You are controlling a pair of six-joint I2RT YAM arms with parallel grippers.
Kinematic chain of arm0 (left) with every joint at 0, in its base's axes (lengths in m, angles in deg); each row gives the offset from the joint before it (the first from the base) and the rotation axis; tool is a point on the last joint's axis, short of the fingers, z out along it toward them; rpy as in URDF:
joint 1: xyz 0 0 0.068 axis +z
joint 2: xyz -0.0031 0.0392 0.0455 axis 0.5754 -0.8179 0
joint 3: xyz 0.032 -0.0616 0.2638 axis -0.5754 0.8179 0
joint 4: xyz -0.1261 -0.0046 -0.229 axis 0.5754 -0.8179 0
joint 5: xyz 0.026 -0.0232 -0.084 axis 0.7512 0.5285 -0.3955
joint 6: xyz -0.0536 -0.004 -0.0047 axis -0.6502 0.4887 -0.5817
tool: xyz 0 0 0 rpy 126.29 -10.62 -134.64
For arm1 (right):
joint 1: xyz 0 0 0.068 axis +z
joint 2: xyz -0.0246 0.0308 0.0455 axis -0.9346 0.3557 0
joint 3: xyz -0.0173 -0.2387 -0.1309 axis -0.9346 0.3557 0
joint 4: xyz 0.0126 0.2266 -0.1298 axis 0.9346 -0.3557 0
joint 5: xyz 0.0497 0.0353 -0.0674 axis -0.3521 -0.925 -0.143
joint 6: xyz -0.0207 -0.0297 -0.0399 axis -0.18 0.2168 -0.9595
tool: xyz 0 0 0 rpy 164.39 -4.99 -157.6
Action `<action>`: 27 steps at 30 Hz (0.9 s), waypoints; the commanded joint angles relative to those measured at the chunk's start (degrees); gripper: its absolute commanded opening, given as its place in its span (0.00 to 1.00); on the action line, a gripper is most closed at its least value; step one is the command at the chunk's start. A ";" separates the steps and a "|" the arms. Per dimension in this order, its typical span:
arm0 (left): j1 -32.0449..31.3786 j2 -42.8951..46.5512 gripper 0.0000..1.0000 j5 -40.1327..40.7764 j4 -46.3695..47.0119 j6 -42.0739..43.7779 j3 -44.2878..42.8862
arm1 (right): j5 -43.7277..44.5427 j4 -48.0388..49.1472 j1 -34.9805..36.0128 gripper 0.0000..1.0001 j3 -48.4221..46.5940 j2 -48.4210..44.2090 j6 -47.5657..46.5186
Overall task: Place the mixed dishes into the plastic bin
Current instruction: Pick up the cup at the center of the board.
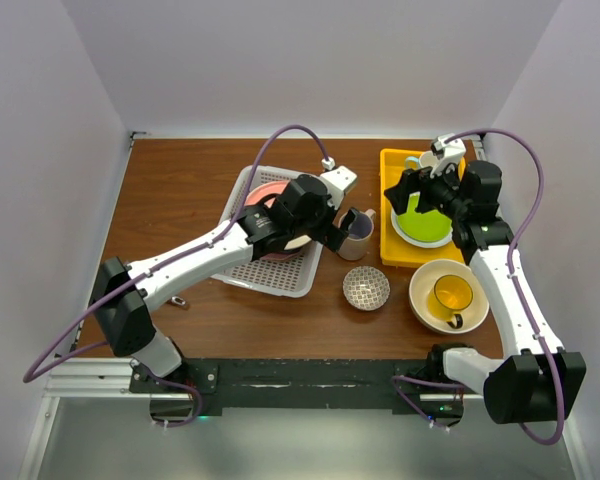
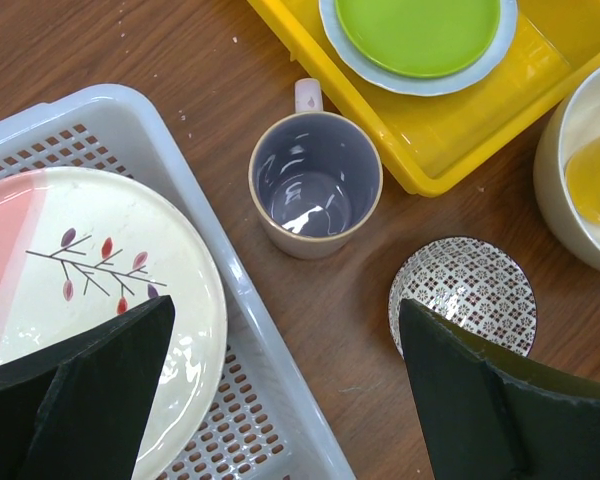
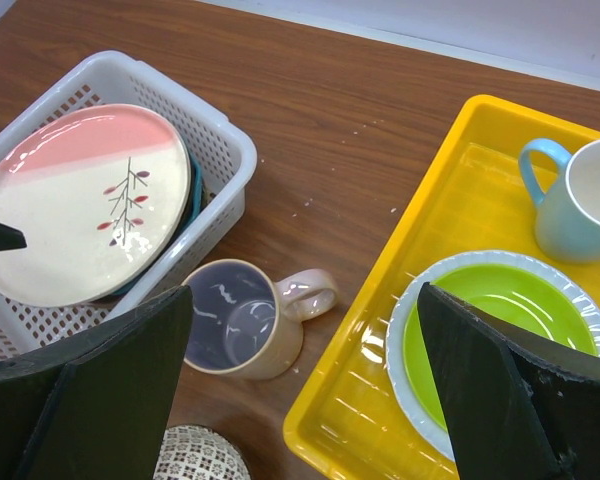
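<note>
The white plastic bin (image 1: pixel 298 281) holds a pink-and-cream plate (image 2: pixel 100 270) on top of other plates; it also shows in the right wrist view (image 3: pixel 80 200). A beige mug (image 1: pixel 358 238) with a lilac inside stands upright between the bin and the yellow tray. My left gripper (image 1: pixel 332 232) is open and empty, above the bin's right rim (image 2: pixel 195 170) and next to the mug (image 2: pixel 315 197). My right gripper (image 1: pixel 405 195) is open and empty above the yellow tray's left part. A small patterned bowl (image 1: pixel 366 288) and a large cream bowl (image 1: pixel 425 305) holding a yellow mug (image 1: pixel 452 298) sit at the front right.
The yellow tray (image 1: pixel 392 255) at the back right carries a green plate (image 1: pixel 425 220) on a pale blue plate, and a light blue mug (image 3: pixel 590 200). A small metal object (image 1: pixel 179 300) lies by the left arm's base. White walls enclose the table.
</note>
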 commanded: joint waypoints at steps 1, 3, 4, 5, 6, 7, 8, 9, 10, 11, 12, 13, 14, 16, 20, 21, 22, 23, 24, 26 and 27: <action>0.04 -0.05 1.00 0.27 1.15 1.35 -2.77 | -1.43 1.25 -0.48 0.98 -0.23 -0.13 0.50; 0.04 -0.14 1.00 0.27 1.15 1.35 -2.77 | -1.44 1.25 -0.57 0.98 -0.23 -0.22 0.41; 0.13 -0.14 1.00 0.27 1.15 1.35 -2.77 | -1.44 1.34 -0.57 0.98 -0.23 -0.22 0.41; 0.13 -0.05 1.00 0.27 1.15 1.35 -2.85 | -1.44 1.25 -0.57 0.98 -0.23 -0.31 0.41; 0.13 0.03 1.00 0.19 1.15 1.35 -2.85 | -1.44 1.34 -0.57 0.98 -0.23 -0.22 0.50; 0.22 0.03 1.00 0.10 1.06 1.35 -2.77 | -1.44 1.25 -0.57 0.98 -0.23 -0.22 0.41; 0.22 0.03 1.00 0.01 1.15 1.26 -2.85 | -1.61 1.25 -0.66 0.98 -0.23 -0.22 0.41; 0.31 0.03 1.00 -0.08 1.15 1.43 -2.77 | -1.61 1.25 -0.66 0.98 -0.23 -0.22 0.41; 0.31 0.12 1.00 -0.25 1.06 1.52 -2.85 | -1.61 1.25 -0.66 0.98 -0.23 -0.22 0.41; 0.31 0.12 1.00 -0.43 1.15 1.52 -2.94 | -1.61 1.25 -0.66 0.98 -0.23 -0.31 0.41; 0.31 0.12 1.00 -0.60 1.15 1.61 -2.94 | -1.70 1.34 -0.66 0.98 -0.23 -0.13 0.41; 0.31 0.12 1.00 -0.69 1.15 1.61 -2.85 | -1.70 1.25 -0.75 0.98 -0.23 -0.22 0.41; 0.31 0.03 1.00 -0.78 1.15 1.61 -2.85 | -1.61 1.25 -0.66 0.98 -0.23 -0.22 0.41; 0.31 0.03 1.00 -0.96 1.15 1.61 -2.94 | -1.61 1.25 -0.75 0.98 -0.23 -0.22 0.41; 0.31 0.03 1.00 -1.31 1.06 1.70 -2.94 | -1.70 1.25 -0.75 0.98 -0.23 -0.22 0.41; 0.39 0.03 1.00 -1.40 1.15 1.70 -2.85 | -1.79 1.25 -0.83 0.98 -0.23 -0.22 0.50; 0.31 0.03 1.00 -1.48 1.06 1.70 -2.94 | -1.79 1.25 -0.84 0.98 -0.23 -0.22 0.41; 0.39 0.03 1.00 -1.49 1.15 1.79 -2.94 | -1.70 1.25 -0.75 0.98 -0.23 -0.31 0.41; 0.39 0.12 1.00 -1.66 1.15 1.79 -2.94 | -1.79 1.34 -0.83 0.98 -0.23 -0.31 0.41; 0.31 -0.05 1.00 -1.75 1.15 1.79 -3.03 | -1.79 1.25 -0.92 0.98 -0.23 -0.22 0.50; 0.31 -0.05 1.00 -1.92 1.24 1.87 -3.03 | -1.70 1.34 -0.92 0.98 -0.23 -0.22 0.50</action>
